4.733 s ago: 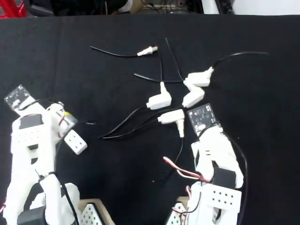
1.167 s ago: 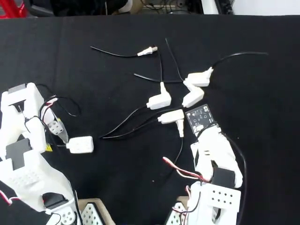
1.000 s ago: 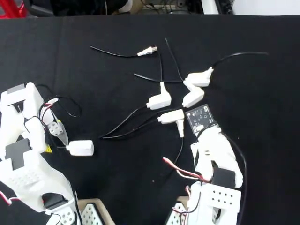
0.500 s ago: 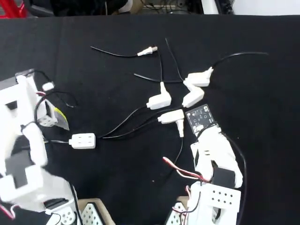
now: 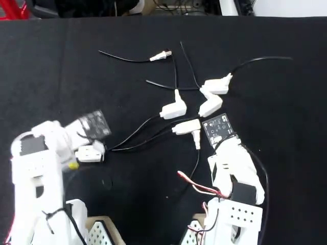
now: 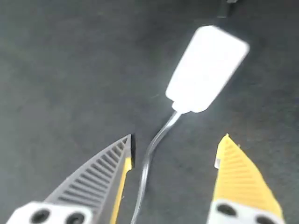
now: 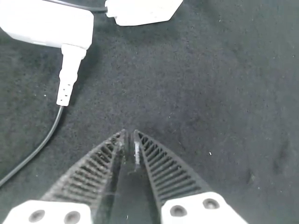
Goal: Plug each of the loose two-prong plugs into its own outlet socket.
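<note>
The left gripper (image 6: 177, 140), jaws spread, hovers over the cord (image 6: 149, 158) of a white outlet block (image 6: 205, 70) lying well left of the loose plug (image 5: 173, 108). The right gripper (image 7: 129, 135), jaws pressed together, rests just beside a plug already in its outlet.

The gripper (image 6: 177, 140) hangs above the black bench (image 6: 60, 70), jaws spread wide. A white outlet socket (image 6: 207, 70) lies flat beyond the fingertips. Its thin cable (image 6: 149, 154) runs back between the two fingers.
</note>
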